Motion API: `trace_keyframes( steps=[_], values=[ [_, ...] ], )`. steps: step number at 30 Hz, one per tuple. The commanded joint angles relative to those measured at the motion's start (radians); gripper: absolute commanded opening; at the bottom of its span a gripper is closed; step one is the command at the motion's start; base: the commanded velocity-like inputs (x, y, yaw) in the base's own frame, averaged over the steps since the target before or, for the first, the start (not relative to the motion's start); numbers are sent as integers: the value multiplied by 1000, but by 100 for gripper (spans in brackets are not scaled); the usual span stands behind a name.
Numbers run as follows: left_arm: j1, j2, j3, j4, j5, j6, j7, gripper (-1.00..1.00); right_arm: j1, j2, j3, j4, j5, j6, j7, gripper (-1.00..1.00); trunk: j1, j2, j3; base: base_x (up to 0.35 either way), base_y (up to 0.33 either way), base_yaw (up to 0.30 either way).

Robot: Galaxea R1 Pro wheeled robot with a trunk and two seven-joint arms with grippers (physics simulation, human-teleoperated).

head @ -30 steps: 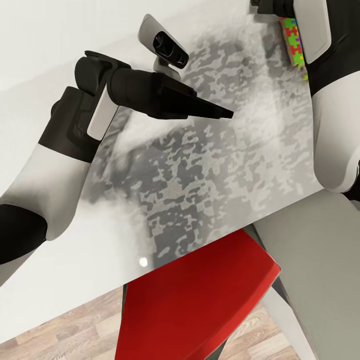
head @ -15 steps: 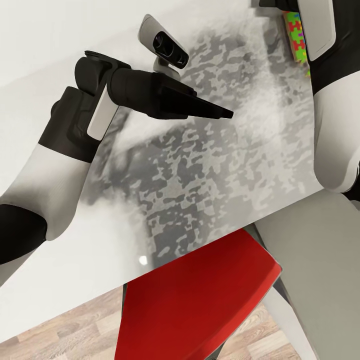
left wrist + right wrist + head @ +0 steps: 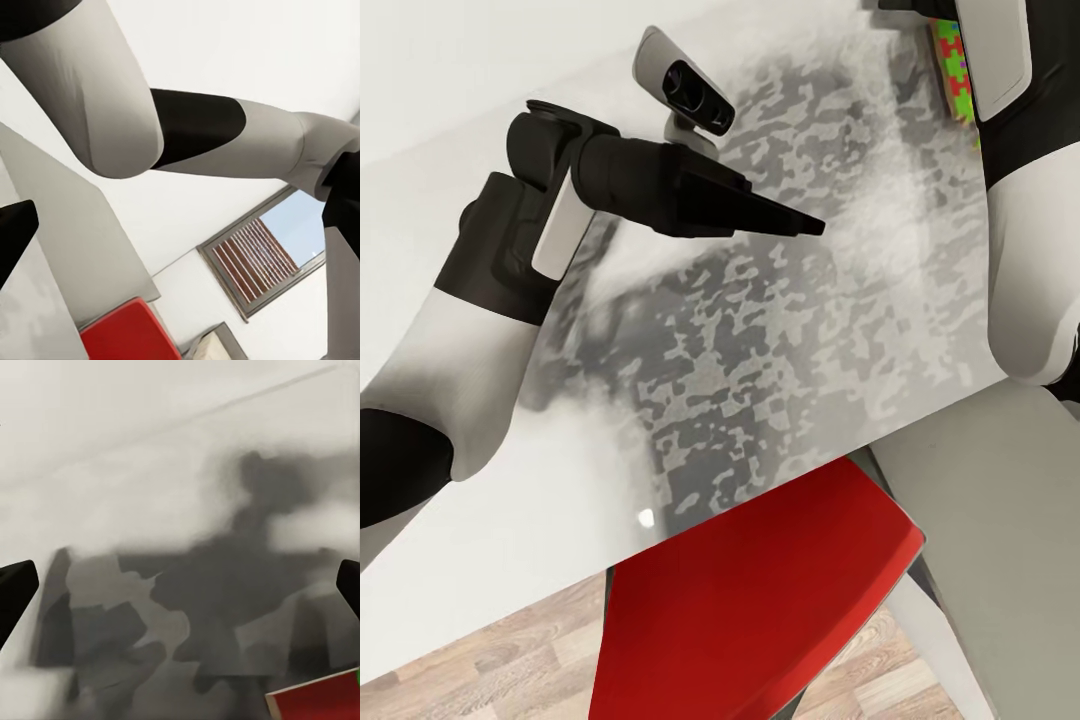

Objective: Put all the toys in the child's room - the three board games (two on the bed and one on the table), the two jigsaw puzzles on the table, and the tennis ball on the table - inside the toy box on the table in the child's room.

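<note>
A jigsaw puzzle (image 3: 954, 66) of green, red and yellow pieces lies at the far right of the pale table (image 3: 560, 520), partly behind my right arm (image 3: 1025, 220). My left gripper (image 3: 800, 222) hovers over the table's middle, seen side-on as a black wedge. In the left wrist view the left gripper (image 3: 176, 225) is open, its fingertips (image 3: 13, 231) at the picture's edges. My right gripper (image 3: 180, 585) is open over the shadowed table top, nothing between its fingers. A red and green corner of a flat thing (image 3: 315, 701) lies just beyond it; which toy it is I cannot tell.
A red chair (image 3: 760, 590) is tucked under the table's near edge, with wood-plank floor (image 3: 490, 670) beneath. A white wall (image 3: 440, 70) runs behind the table. The left wrist view looks past my arm to a window (image 3: 262, 259) and the red chair (image 3: 127, 336).
The jigsaw puzzle's visible strip sits slightly higher and narrower beside my right arm. My left arm has hardly moved.
</note>
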Motion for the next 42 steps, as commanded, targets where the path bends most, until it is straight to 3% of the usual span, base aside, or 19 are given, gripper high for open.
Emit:
trace_keyframes(
  steps=[1, 42],
  values=[
    [-1, 1, -2, 0, 0, 11, -4, 100, 0, -2, 5, 43, -17, 2, -10, 100, 1, -1, -1, 0, 0, 0],
    [-1, 1, -6, -4, -1, 11, -4, 100, 0, -3, 2, 45, -14, 3, -8, 100, 1, -1, -1, -24, 0, 0]
  ],
)
